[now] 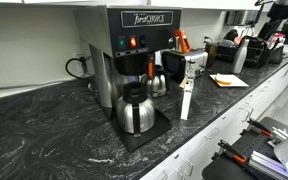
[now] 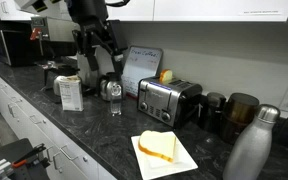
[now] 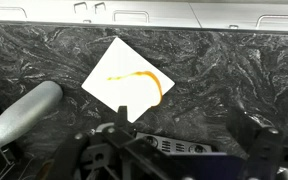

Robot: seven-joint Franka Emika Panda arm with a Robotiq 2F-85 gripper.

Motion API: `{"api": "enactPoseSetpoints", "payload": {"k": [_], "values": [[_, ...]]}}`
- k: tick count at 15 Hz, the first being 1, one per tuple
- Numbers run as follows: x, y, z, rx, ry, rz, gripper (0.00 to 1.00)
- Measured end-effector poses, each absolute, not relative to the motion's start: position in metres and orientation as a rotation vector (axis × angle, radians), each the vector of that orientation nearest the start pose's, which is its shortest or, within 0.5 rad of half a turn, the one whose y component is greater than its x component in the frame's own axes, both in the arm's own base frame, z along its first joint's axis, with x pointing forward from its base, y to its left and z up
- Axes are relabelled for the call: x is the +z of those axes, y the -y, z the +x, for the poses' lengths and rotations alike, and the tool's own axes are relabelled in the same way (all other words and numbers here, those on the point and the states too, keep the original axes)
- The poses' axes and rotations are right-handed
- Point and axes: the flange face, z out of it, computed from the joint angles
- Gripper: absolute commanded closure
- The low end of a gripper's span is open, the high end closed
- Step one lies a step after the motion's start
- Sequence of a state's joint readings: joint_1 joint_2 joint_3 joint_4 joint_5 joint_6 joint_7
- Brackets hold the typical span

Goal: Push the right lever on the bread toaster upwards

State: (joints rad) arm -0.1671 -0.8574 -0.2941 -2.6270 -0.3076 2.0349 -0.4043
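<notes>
The bread toaster [image 2: 170,100] is a small chrome box on the dark marble counter, and it also shows in an exterior view [image 1: 172,66] beside the coffee brewer. In the wrist view only its dark panel with two knobs [image 3: 174,147] shows, low between my fingers. The levers are too small to make out. My gripper [image 2: 96,62] hangs open and empty above the counter, up and to the left of the toaster, not touching it. In the wrist view the gripper [image 3: 176,140] has its fingers spread wide.
A white napkin with a bread slice [image 2: 161,148] [image 3: 129,78] lies near the counter edge. A steel bottle [image 2: 252,145] [image 3: 24,115] stands beside it. A white box [image 2: 71,93], a glass [image 2: 113,95], the coffee brewer [image 1: 134,50] and its carafe [image 1: 135,110] crowd the counter.
</notes>
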Motion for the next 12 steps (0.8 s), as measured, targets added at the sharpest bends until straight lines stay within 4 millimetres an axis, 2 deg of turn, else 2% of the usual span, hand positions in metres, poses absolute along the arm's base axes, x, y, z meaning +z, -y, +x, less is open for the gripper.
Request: {"api": "enactPoseSetpoints", "payload": {"k": [7,12], "values": [[0.510,0.171,0.286,-0.322,0.185,-3.277,0.00],[0.489,0.177,0.294,-0.214,0.214,-3.261,0.00]]}}
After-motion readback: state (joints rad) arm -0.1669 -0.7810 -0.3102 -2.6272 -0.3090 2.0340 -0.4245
